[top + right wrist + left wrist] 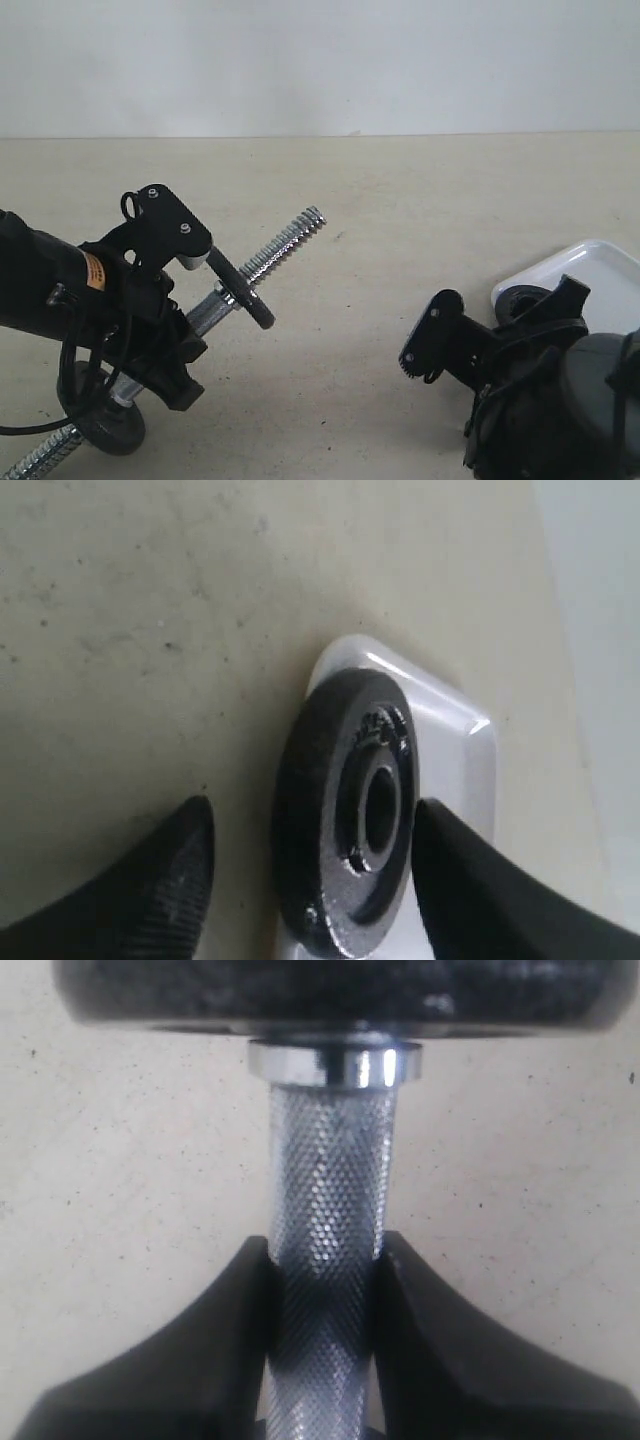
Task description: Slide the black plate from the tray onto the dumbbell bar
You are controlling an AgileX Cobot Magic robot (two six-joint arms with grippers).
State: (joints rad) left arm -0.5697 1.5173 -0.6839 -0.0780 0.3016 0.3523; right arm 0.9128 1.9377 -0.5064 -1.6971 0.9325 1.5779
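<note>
My left gripper is shut on the cross-hatched shaft of the dumbbell bar, holding it tilted with a bare threaded end pointing up and right. A small black disc with a chrome collar sits just beyond the fingers, and another disc is at the low end. The black plate lies roughly flat at the near corner of the white tray. My right gripper is open, one finger on each side of the plate.
Beige tabletop spreads between the two arms, with a pale wall behind. The tray runs off the right edge of the exterior view, partly hidden by the right arm.
</note>
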